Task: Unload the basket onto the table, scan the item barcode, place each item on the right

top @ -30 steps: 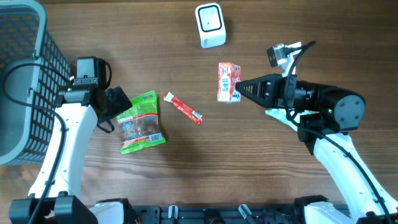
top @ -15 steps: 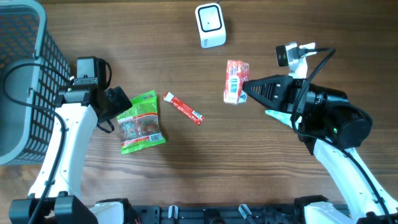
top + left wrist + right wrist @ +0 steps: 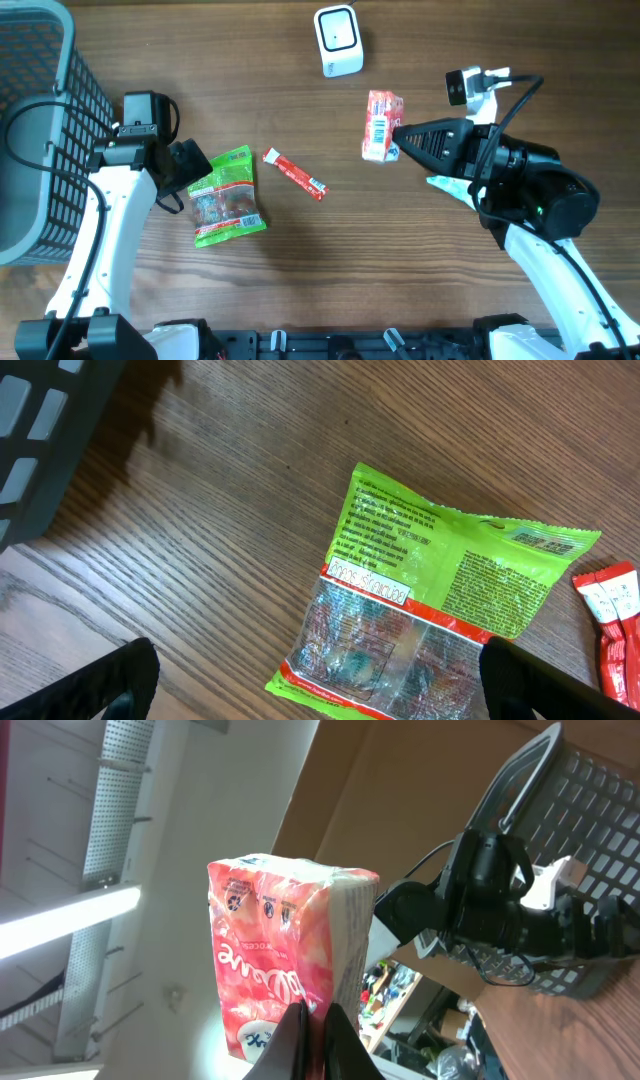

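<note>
Pink pack point(image 3: 381, 125): being pinched at one end by the right gripper point(image 3: 398, 143), jaws pressing nearly together on a thin edge of the wrapper. Hanging off the fingertips, pointing away from the arm, showing a white printed panel upward to the overhead camera; print too small for reading. Held up in the air, apart from the white scanner point(image 3: 337, 40), on the right arm's side of it. Standing tall in the right wrist view, filling the middle of the frame above the tips, with ceiling lights behind rather than wood.

Left gripper point(image 3: 192, 178): spreading fully wide, holding nothing, hovering over the upper edge of the green snack bag point(image 3: 227, 197). Showing only as two dark fingertips point(image 3: 120, 680) at the lower corners of the left wrist view, with the bag lying flat on the table point(image 3: 300, 270) between them.

Red stick packet point(image 3: 295, 174): lying slantwise on the wood between the green bag and the pink pack, touching neither.

Grey basket point(image 3: 40, 130): sitting at the table's far left, beside the left arm.
</note>
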Available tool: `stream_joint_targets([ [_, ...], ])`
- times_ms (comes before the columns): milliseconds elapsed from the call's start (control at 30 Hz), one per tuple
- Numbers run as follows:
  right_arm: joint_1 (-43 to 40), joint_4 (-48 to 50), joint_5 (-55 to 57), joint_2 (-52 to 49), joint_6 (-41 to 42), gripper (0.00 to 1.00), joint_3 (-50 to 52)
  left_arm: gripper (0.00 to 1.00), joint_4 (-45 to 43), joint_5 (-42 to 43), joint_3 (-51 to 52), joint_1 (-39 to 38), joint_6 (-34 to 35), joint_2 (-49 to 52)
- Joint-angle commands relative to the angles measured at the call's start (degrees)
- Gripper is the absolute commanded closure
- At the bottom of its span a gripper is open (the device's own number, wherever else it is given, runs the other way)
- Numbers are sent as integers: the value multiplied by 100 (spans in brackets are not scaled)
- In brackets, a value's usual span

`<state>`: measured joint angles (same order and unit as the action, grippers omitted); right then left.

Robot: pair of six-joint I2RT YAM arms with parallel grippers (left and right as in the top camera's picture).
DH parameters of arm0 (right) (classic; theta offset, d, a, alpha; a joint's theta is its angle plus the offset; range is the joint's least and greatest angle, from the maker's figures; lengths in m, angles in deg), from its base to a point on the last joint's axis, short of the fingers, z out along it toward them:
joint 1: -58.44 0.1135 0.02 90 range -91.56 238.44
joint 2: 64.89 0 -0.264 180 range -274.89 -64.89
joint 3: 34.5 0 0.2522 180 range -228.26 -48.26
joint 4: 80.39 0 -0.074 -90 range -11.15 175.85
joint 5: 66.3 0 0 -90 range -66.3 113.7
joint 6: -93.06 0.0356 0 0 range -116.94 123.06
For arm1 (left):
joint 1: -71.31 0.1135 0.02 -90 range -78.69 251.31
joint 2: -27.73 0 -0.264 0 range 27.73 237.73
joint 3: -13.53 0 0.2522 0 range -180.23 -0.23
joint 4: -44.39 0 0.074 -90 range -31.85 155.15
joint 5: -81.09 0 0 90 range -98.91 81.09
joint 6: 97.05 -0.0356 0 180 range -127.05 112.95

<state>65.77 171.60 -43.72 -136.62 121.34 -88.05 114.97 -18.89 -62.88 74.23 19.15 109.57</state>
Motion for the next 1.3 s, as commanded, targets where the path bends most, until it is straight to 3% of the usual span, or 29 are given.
stream_joint_targets([
  [0,-7,-37,162,85,-164,96,-66,0,0,11,-81,26,-48,-20],
  [100,-9,-1023,153,35,-848,96,-63,0,0,11,-81,26,-48,-20],
  [200,-9,-3099,501,-11,-2277,96,-63,0,0,11,-81,26,-48,-20],
  [300,-7,-5565,1259,-46,-4144,96,-63,0,0,11,-79,26,-48,-20],
  [433,-7,-7545,2011,-72,-6634,96,-63,0,0,11,-81,26,-48,-20],
  [567,-7,-9110,2918,-72,-8284,96,-63,0,0,11,-79,26,-48,-20],
  [1000,-7,-11099,5783,-72,-9687,96,-63,0,0,11,-79,26,-48,-20],
  [1267,-7,-11807,5829,-72,-10161,96,-66,0,0,11,-81,24,-48,-20],
])
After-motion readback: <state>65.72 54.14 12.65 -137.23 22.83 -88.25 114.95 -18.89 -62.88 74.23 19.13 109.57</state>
